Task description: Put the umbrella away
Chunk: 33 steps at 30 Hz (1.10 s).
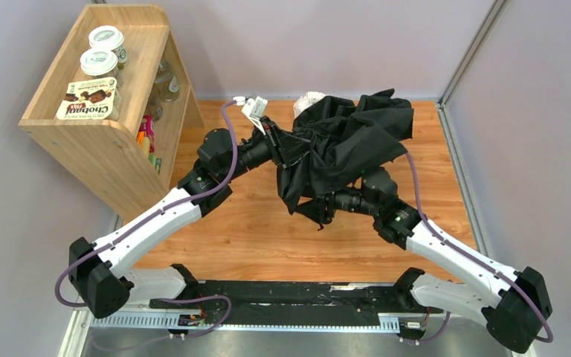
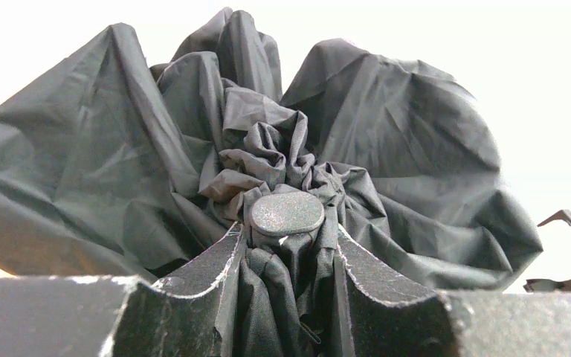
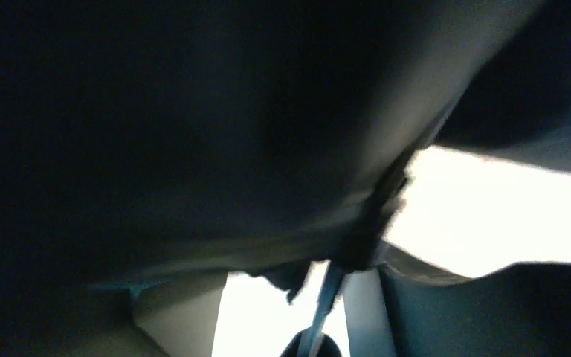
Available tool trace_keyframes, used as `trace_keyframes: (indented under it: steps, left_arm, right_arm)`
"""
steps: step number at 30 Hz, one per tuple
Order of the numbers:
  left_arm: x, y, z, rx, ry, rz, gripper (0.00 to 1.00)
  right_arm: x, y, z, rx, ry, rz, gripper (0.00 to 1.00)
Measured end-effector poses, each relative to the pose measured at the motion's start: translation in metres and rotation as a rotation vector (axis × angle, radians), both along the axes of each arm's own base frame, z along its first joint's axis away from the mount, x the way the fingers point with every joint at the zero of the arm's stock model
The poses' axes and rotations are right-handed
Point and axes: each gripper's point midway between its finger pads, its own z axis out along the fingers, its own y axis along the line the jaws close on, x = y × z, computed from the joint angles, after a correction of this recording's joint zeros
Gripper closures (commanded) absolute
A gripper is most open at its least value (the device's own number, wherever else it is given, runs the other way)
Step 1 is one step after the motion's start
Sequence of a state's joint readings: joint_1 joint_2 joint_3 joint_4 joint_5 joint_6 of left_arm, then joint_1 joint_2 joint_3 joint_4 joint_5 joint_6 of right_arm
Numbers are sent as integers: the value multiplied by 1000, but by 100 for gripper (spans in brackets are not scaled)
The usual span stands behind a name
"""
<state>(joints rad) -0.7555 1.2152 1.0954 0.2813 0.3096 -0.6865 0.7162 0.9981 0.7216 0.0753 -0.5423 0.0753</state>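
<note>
The umbrella (image 1: 349, 141) is a crumpled heap of black fabric held above the wooden table at the back middle. My left gripper (image 1: 275, 145) reaches in from the left. In the left wrist view the gripper (image 2: 286, 238) is shut on bunched fabric just below the umbrella's round black cap (image 2: 287, 213). My right arm (image 1: 364, 197) comes up from below, and its gripper shows at the lower edge of the fabric. The right wrist view is mostly dark fabric (image 3: 193, 134). A thin shaft (image 3: 327, 297) runs down between two pale fingers, and their grip is unclear.
A wooden shelf (image 1: 104, 111) stands at the back left with yogurt cups (image 1: 104, 52) and a Chobani pack (image 1: 89, 100) on top and bottles inside. A white object (image 1: 308, 100) lies behind the umbrella. Grey walls close the back and right.
</note>
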Motion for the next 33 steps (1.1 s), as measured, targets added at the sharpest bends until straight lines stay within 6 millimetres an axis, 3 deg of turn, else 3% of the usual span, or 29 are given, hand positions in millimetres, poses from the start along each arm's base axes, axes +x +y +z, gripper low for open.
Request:
trace_keyframes:
  steps: [3, 10, 14, 17, 20, 24, 27, 30, 33]
  left_arm:
    - [0, 5, -5, 25, -9, 25, 100]
    - [-6, 45, 0, 90, -81, 147, 100]
    - [-14, 77, 17, 90, -151, 219, 100]
    - [-25, 92, 24, 107, -221, 228, 100]
    - [-37, 95, 18, 124, -273, 197, 100]
    - [-50, 95, -4, 191, -303, 133, 100]
    - [-51, 94, -12, 222, -305, 121, 100]
    - [-48, 96, -13, 226, -299, 142, 100]
    - [-42, 103, -15, 216, -297, 195, 100]
  right_arm:
    - [-21, 3, -13, 13, 39, 27, 6]
    - [-38, -40, -69, 8, 232, -172, 2]
    - [-42, -72, -75, 29, 291, -324, 2]
    - [-44, -88, -52, 102, 255, -382, 9]
    - [-47, -101, -2, 175, 159, -400, 20]
    - [-53, -108, 85, 212, 1, -362, 12]
    - [-61, -100, 121, 205, -51, -286, 9]
    - [-58, -86, 124, 181, 7, -247, 1]
    - [-48, -72, 89, 193, 219, -290, 0]
